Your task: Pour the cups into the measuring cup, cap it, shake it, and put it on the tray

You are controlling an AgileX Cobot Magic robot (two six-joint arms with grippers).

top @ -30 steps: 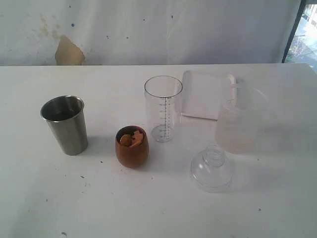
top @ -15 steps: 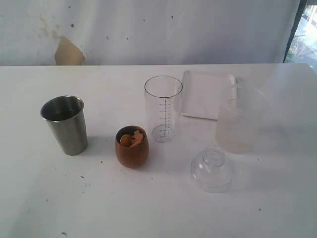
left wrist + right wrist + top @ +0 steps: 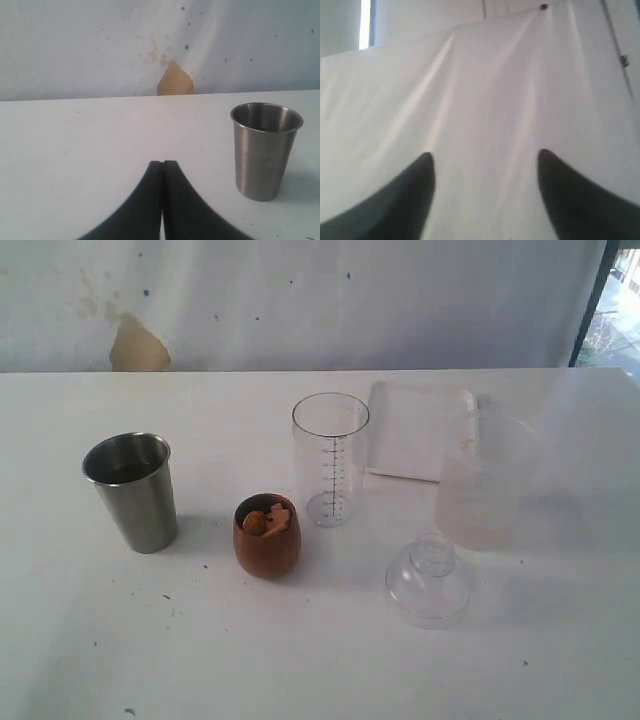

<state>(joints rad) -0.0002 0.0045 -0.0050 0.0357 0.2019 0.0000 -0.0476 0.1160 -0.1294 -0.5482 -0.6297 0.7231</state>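
On the surface (image 3: 90, 640): white, carrying six items, each standing clear of the others.
Steel tumbler (image 3: 132, 492): left of the frame, upright, mouth up; seen again in the left wrist view (image 3: 265, 150), to one side of my left jaws and apart from them.
Wooden cup (image 3: 267, 537): lower centre, a little left of the middle, upright; reddish-brown, with orange-brown pieces (image 3: 268, 521) showing inside.
Measuring cup (image 3: 330, 460): centre of the frame, upright, uncapped, black scale facing the camera; just above and to the right of the wooden cup, near it but not touching.
Tray (image 3: 415, 430): upper right of centre, lying flat, up and to the right of the measuring cup.
Frosted container (image 3: 485, 490): right of the frame, upright, handle at its upper left; it covers the tray's right corner in the picture.
Clear domed cap (image 3: 428, 580): lower right of centre, resting on the surface with its narrow neck up, below the frosted container.
Backdrop: white sheet with a tan patch (image 3: 138, 345) at the upper left.
Left jaws: together, black tips pressed flat against each other, nothing between them, bare surface beyond.
Right jaws: apart, a wide gap between the two dark tips, nothing in it; only white cloth shows beyond.
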